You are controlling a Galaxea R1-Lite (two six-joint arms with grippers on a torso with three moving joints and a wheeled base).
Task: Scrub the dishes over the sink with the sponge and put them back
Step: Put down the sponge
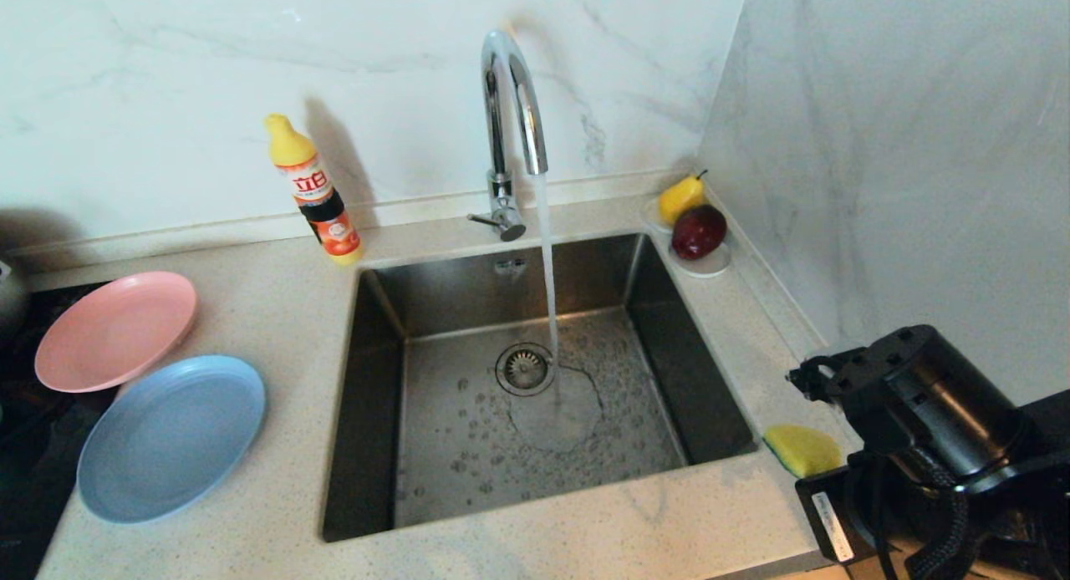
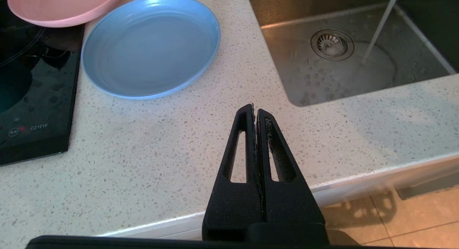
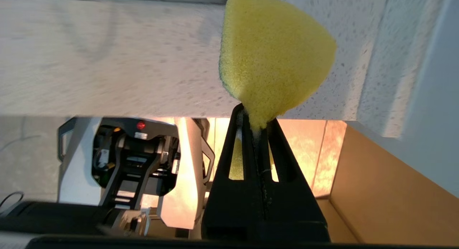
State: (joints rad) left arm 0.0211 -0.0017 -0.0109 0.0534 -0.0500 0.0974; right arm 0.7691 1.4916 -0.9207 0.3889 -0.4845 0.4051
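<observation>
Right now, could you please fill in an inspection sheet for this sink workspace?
Surface: speckled counter; sink wet, tap running.
Job's things: pink plate and blue plate left of sink; bowl not seen.
Clutter: detergent bottle, pear and dark red fruit on saucer.
Grippers: right gripper shut on sponge; left gripper shut, empty.
Cables: black lead on right arm.
Surroundings: marble walls, hob.
</observation>
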